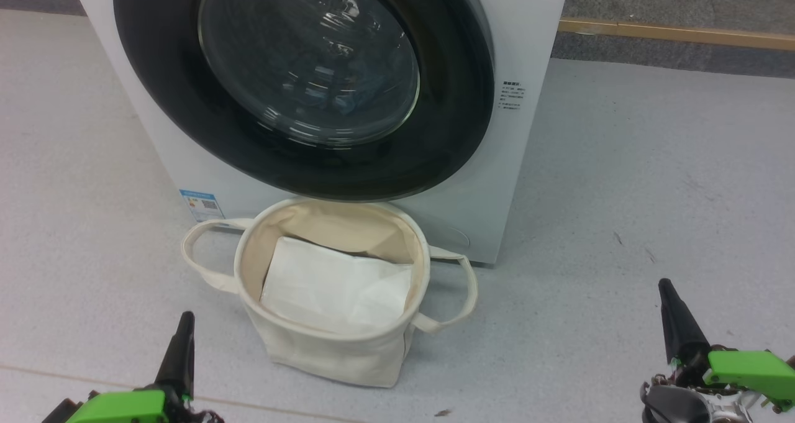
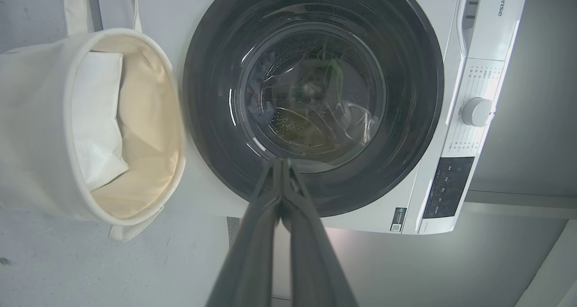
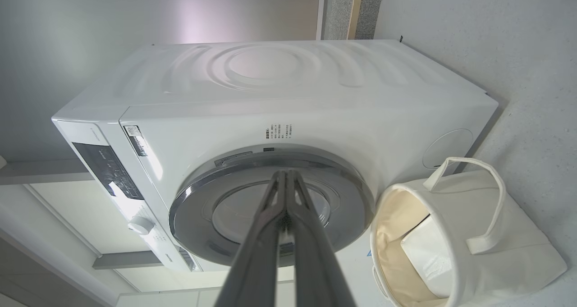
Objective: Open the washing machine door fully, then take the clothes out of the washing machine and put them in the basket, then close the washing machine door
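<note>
door [image 1: 304, 69] flush in washer [image 1: 515, 38] | basket [image 1: 323, 351] at its foot | left claw [image 1: 186, 318], right claw [image 1: 664, 285] pinched empty above floor [image 1: 652, 181]

white folded sheet [image 1: 338, 286]: creased | grey floor [image 1: 621, 193]: scuffed | wooden strip [image 1: 677, 33]: far edge

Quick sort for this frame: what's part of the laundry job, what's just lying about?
Job:
washing machine door, shut
washing machine
clothes, bluish fabric dimly seen behind the glass
basket, in front of the washer

Lying about:
folded white sheet, in the basket
blue sticker, on the washer's lower front corner
</note>
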